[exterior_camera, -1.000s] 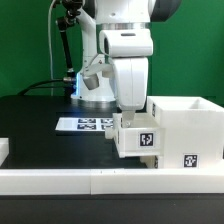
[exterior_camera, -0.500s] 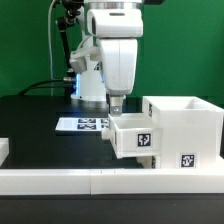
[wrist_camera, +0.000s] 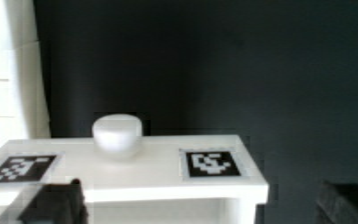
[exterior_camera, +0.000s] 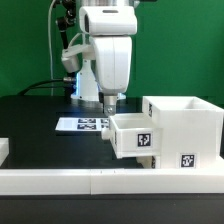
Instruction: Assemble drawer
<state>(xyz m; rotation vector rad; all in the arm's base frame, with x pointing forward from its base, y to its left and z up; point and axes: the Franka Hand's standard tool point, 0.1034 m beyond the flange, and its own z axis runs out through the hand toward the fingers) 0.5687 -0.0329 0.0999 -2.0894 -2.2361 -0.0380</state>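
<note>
The drawer's white casing [exterior_camera: 186,122] stands at the exterior view's right. One tray [exterior_camera: 134,136] with a square tag sticks partly out of its side. My gripper [exterior_camera: 108,101] hangs just above the tray's outer end, open and empty. In the wrist view the fingers [wrist_camera: 51,202] stand wide apart, and the gripper [wrist_camera: 202,206] is over the tray's white face [wrist_camera: 149,175]. That face bears a small round knob [wrist_camera: 119,135] and two tags. A second white part [exterior_camera: 3,150] shows only as a sliver at the exterior view's left edge.
A long low white rail [exterior_camera: 90,181] runs along the front of the black table. The marker board [exterior_camera: 84,124] lies behind the tray. The robot base [exterior_camera: 92,95] stands at the back, before a green wall.
My gripper has risen off the tray and shifted toward the exterior view's left. The tray stays partly inside the casing.
</note>
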